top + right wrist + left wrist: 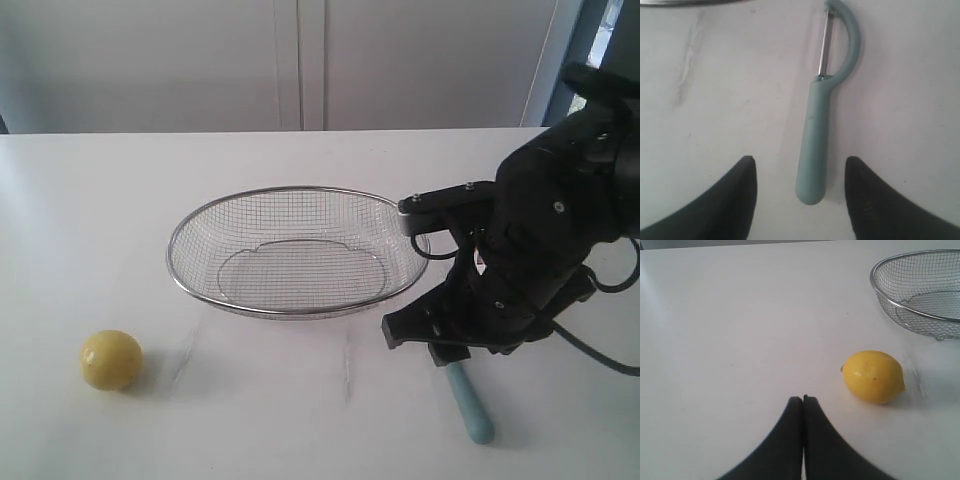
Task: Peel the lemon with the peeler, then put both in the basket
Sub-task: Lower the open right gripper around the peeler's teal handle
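The lemon [111, 359] sits alone on the white table [300, 400], out at about 8 o'clock from the basket [290, 188] in the exterior view and well apart from its rim. It is whole, its yellow skin smooth and unbroken on the side that shows. In the left wrist view the lemon [873, 376] lies near the left gripper [803, 399] but clear of it. That gripper's two dark fingers are pressed flat together with nothing between them, hovering over bare tabletop, and a part of the basket [920, 285] shows beyond the fruit. The peeler [470, 405] lies flat on the table at about 5 o'clock from the basket, just outside the rim. Only the rounded butt of its pale teal handle shows in the exterior view, pointing toward 5 o'clock from under the right arm. The right wrist view shows the whole peeler [817, 135], with its curved head and metal blade pointing toward the basket's rim [690, 2] and its handle running back between the fingers. The right gripper [800, 164] stands spread wide astride the handle's end, one finger on each side, with table showing between each finger and the plastic, so it grips nothing. From outside, the right gripper [440, 345] hangs low over the table at about 4 o'clock from the basket, close by its rim. The mesh bowl stands upright with nothing in it.
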Tool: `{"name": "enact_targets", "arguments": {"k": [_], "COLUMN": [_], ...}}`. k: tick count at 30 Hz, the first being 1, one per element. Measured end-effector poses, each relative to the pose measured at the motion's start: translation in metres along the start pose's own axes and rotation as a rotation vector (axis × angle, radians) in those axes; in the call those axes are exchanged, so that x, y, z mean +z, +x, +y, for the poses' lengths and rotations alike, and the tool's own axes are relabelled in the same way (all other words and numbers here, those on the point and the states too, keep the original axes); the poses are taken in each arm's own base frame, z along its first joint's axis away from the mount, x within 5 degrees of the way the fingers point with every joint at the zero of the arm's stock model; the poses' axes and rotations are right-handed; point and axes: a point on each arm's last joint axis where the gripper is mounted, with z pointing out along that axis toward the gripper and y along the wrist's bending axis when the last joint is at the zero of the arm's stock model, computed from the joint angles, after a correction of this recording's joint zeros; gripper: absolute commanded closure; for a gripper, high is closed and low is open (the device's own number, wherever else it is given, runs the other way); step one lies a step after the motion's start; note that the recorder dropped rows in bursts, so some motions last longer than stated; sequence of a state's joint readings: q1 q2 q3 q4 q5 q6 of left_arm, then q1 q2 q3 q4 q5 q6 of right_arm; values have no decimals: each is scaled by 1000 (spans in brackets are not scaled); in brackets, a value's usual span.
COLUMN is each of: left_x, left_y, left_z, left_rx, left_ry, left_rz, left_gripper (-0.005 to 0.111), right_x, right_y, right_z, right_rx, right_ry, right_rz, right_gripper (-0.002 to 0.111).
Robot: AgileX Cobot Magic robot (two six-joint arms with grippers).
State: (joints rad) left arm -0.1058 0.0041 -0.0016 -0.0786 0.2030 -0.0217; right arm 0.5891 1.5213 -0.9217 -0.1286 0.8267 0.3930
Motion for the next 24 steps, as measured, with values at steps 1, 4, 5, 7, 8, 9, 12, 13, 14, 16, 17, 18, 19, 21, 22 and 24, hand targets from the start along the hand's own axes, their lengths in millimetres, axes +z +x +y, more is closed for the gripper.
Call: {"name": "enact_targets", "arguments": {"k": [1,4,5,7,8,9,12,13,14,16,17,18,19,21,22,24], "left_x": [0,0,0,0,0,0,0,0,0,0,0,0,0,0,0,0], "left_y": [0,0,0,0,0,0,0,0,0,0,0,0,0,0,0,0], "left_z": [0,0,0,0,0,0,0,0,0,0,0,0,0,0,0,0], "left_rx": [0,0,0,0,0,0,0,0,0,0,0,0,0,0,0,0], "left_ry": [0,0,0,0,0,0,0,0,0,0,0,0,0,0,0,0], "left_rz": [0,0,0,0,0,0,0,0,0,0,0,0,0,0,0,0], "left_gripper": [107,107,107,107,107,107,107,107,107,107,107,107,107,107,107,107], "right_x": [3,9,11,12,13,14,19,20,22,25,26,27,27,28,28,28], "right_y": [0,-1,-1,-2,-2,-2,2,4,6,9,10,11,11,10,10,9], "right_z": [0,1,2,2,2,2,2,2,1,1,1,1,1,1,1,0], "right_rx": [-1,-3,-3,-2,-2,-1,-3,-4,-5,-6,-5,-5,-6,-6,-6,-2], "right_ry": [3,7,7,4,0,-3,-7,-7,-7,-4,-7,-8,-10,-11,-11,-12], "right_rz": [9,23,26,23,17,13,11,12,15,24,24,21,18,15,15,11], "right_gripper": [57,57,57,57,57,57,57,57,57,57,58,59,61,63,64,64]}}
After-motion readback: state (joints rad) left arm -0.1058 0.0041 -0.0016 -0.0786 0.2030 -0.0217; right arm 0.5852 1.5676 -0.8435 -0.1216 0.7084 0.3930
